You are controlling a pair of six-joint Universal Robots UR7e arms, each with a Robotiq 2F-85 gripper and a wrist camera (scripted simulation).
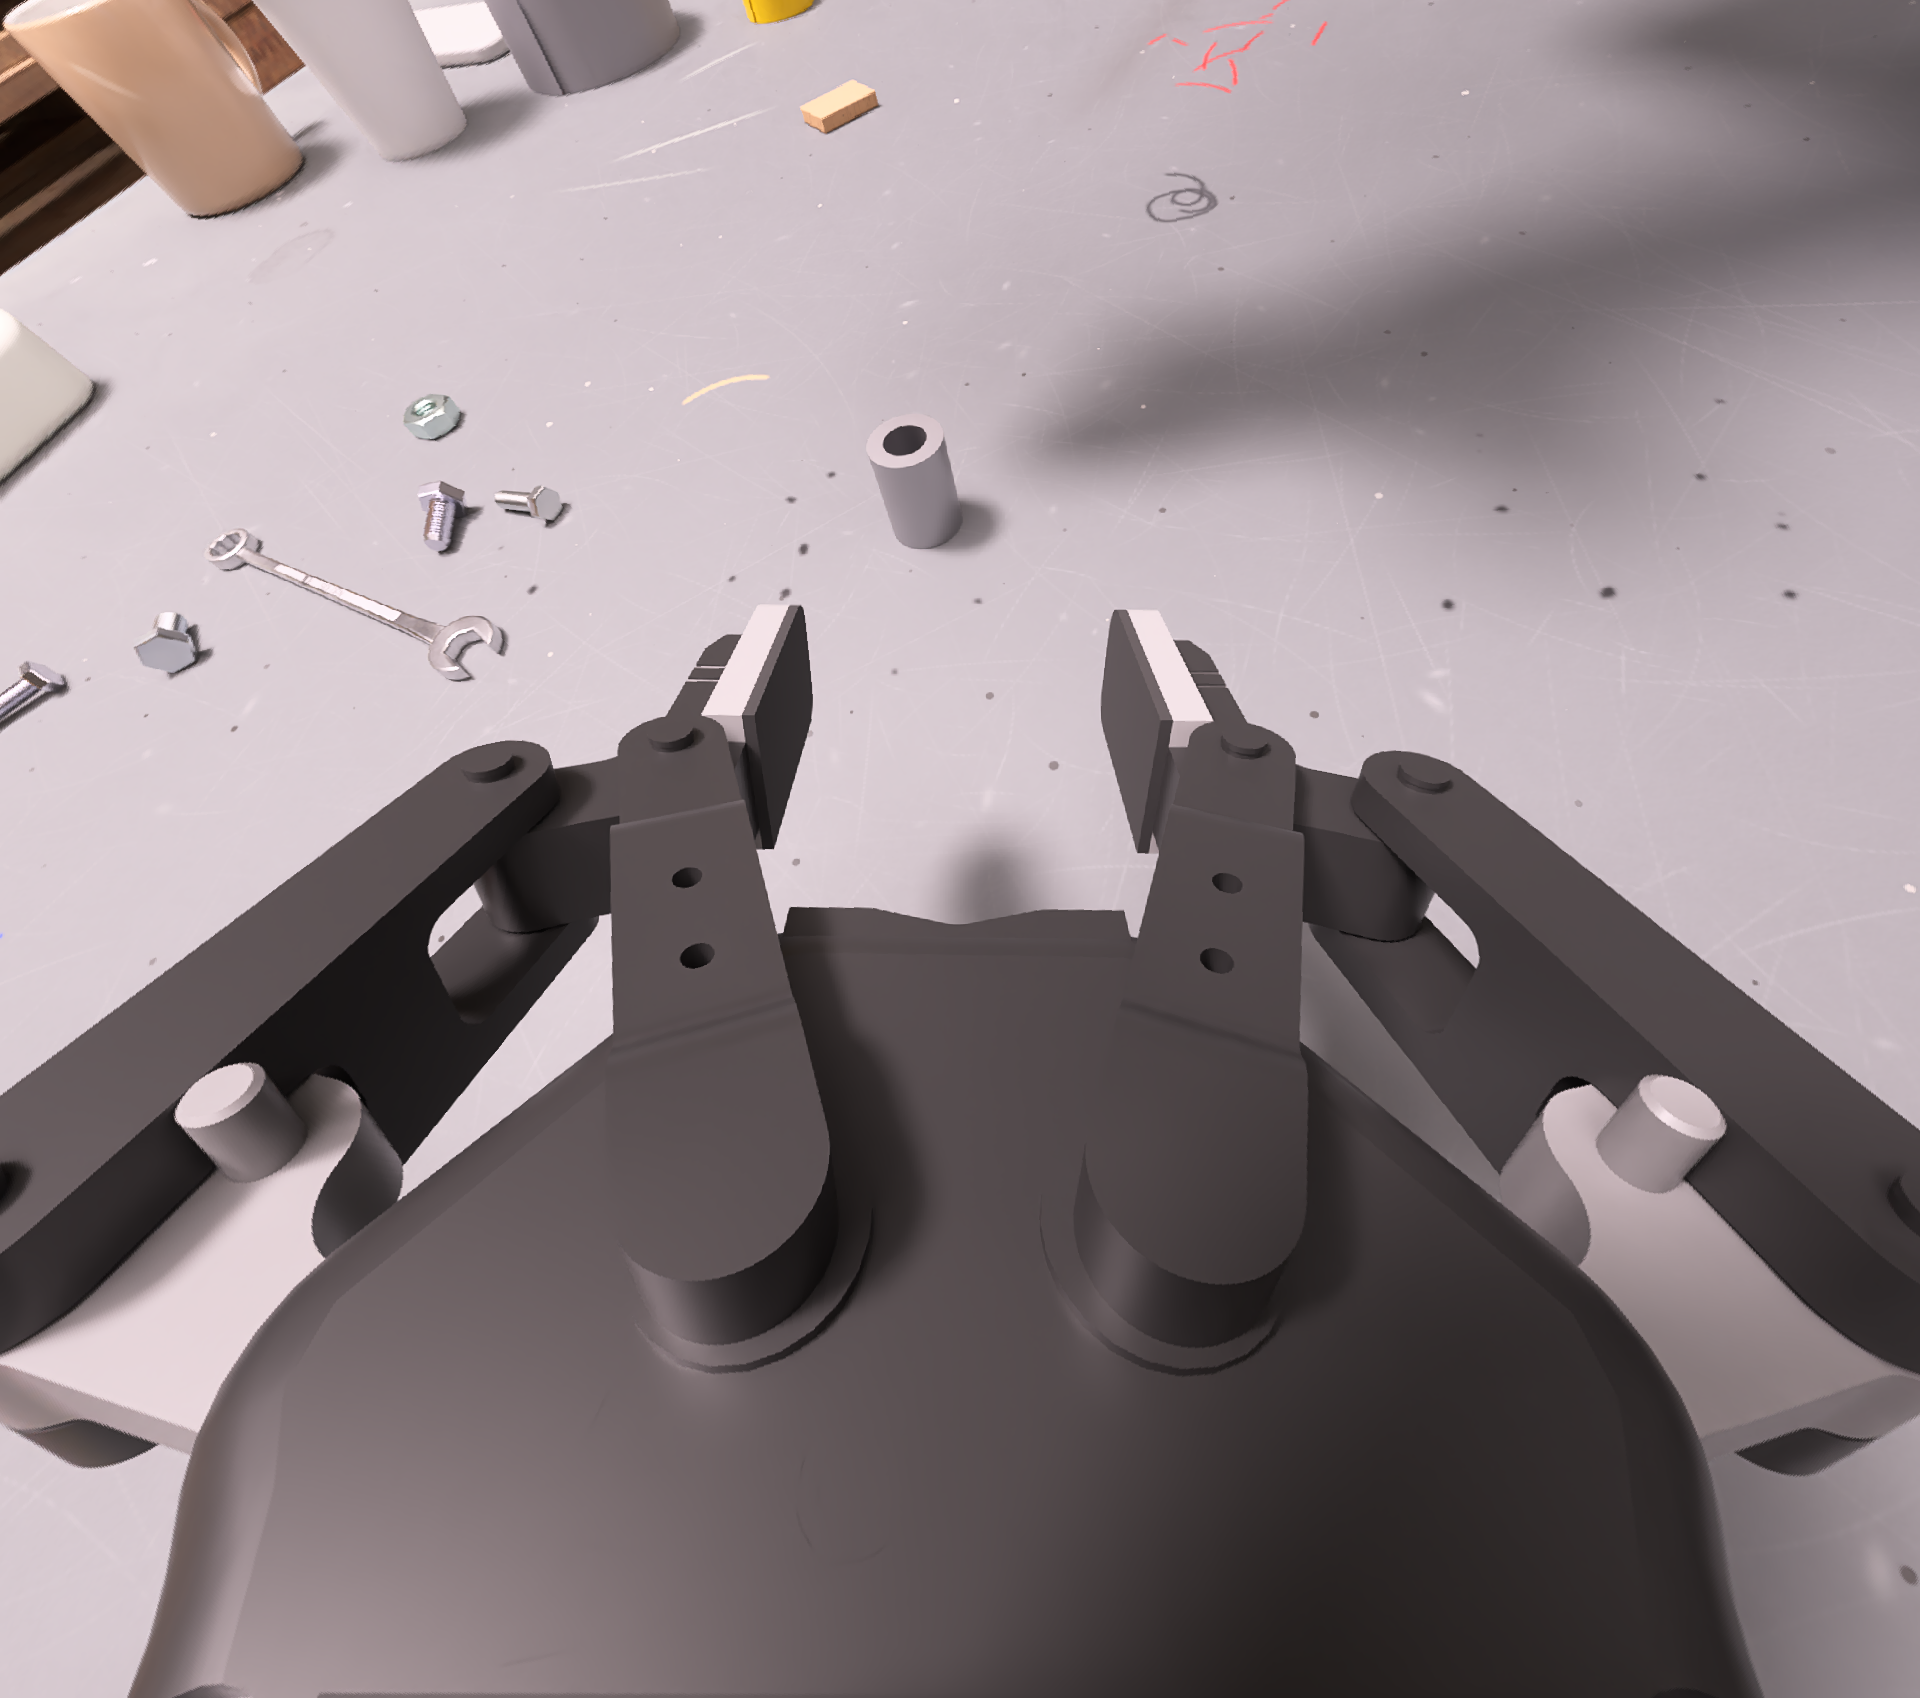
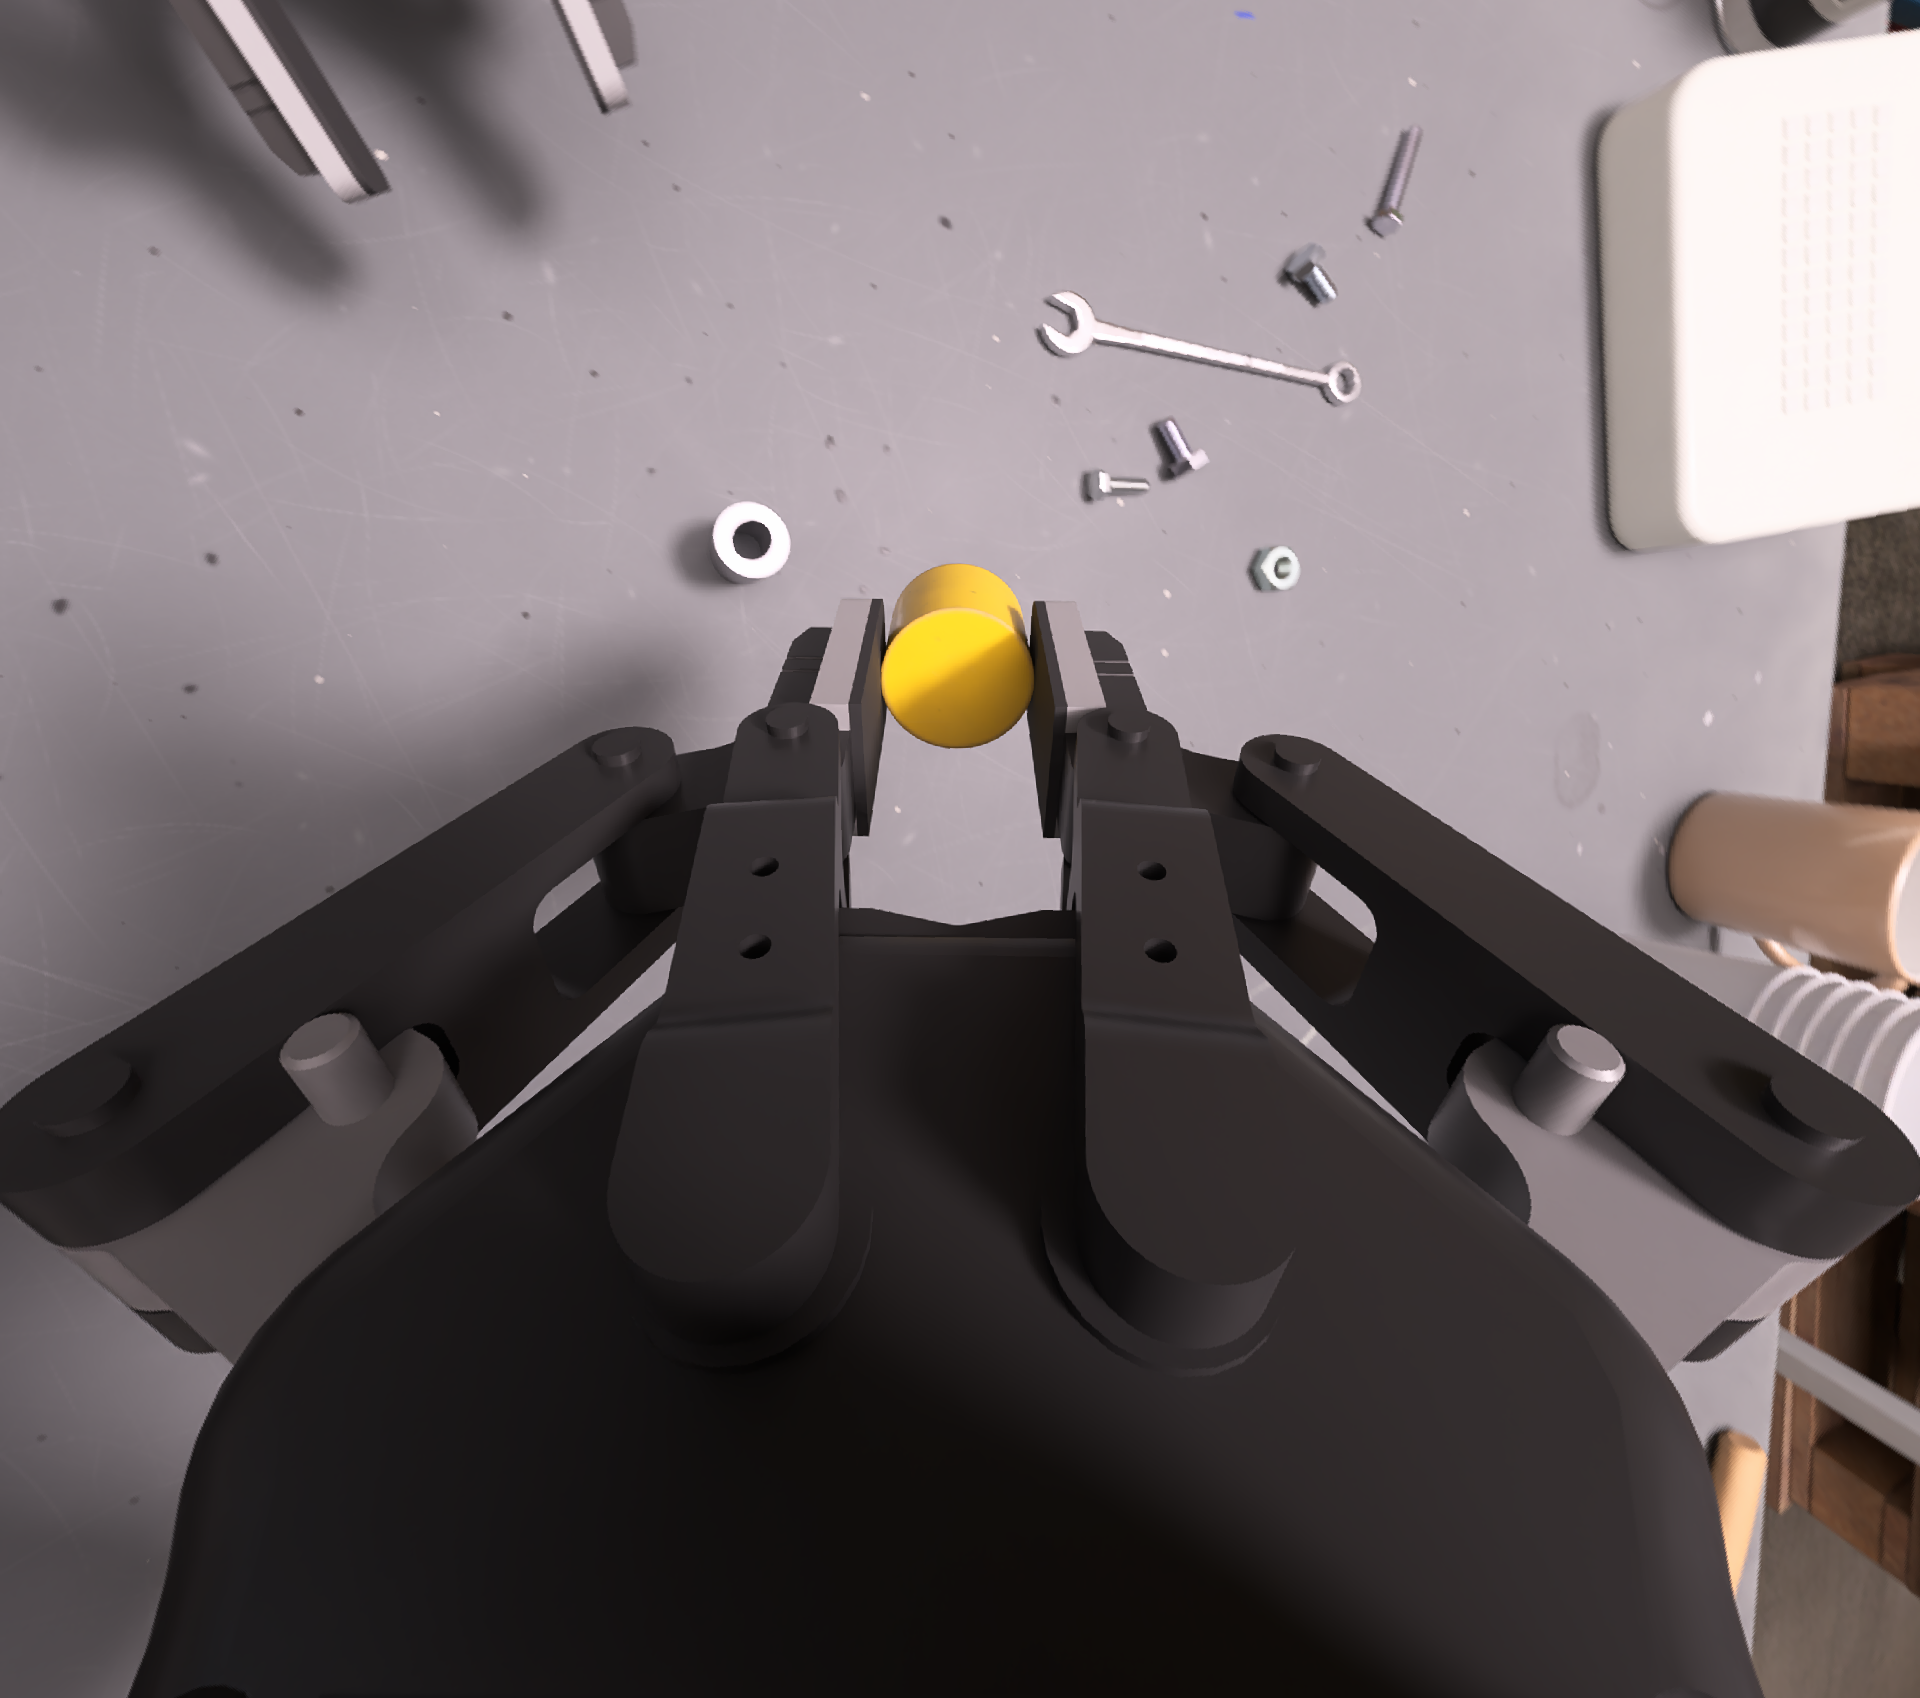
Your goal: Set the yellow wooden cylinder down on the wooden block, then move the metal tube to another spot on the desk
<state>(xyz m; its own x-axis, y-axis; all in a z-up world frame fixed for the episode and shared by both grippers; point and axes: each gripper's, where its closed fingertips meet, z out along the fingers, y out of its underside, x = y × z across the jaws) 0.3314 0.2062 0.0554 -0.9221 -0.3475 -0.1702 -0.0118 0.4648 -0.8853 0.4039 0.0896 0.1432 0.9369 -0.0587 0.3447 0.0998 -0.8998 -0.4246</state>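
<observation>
The right gripper (image 2: 956, 661) is clamping the yellow cylinder (image 2: 956, 672) between both pads at centre frame, holding it above the desk (image 2: 416, 453). The left gripper (image 1: 956, 661) is hanging with its jaws spread wide, gripping nothing. The tube (image 1: 914, 495) is standing upright just beyond its fingertips. The wooden block (image 1: 837, 106) is lying in the upper middle of the left wrist view, well apart from the tube.

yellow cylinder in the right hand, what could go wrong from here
1. The yellow cylinder is pinched only at the fingertips of the right hand, high above the desk, so it may slip or twist.
2. The wooden block looks small; the cylinder could tip off.
3. The metal tube stands upright before the open left hand; a fingertip could topple it.
</observation>
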